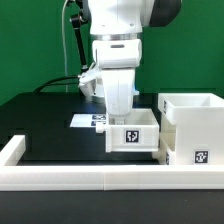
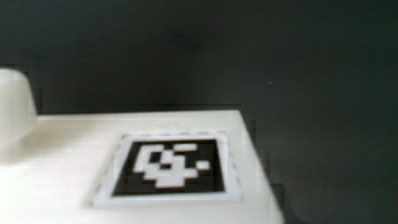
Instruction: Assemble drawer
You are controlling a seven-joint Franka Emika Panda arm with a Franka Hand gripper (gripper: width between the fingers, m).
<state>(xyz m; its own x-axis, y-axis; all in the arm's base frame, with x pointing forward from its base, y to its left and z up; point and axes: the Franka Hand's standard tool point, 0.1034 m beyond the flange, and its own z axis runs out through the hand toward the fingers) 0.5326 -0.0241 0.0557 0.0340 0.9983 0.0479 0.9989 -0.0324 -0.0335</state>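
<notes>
In the exterior view a small white drawer tray (image 1: 133,132) with a tag on its front is held up off the black table by my gripper beside the large hollow drawer box (image 1: 190,125), which is to its right. My gripper (image 1: 118,106) reaches down at the tray's left rear corner. Its fingertips are hidden behind the tray wall, so I cannot tell whether they are open or shut. The wrist view shows a white tagged surface (image 2: 169,165) close up, with black table beyond it. No fingers show there. A second tray sits in the lower part of the drawer box.
The low white border wall (image 1: 60,178) runs along the front and up the exterior view's left side. The marker board (image 1: 86,120) lies flat behind the tray. A rounded white shape (image 2: 11,105) sits at the edge of the wrist view.
</notes>
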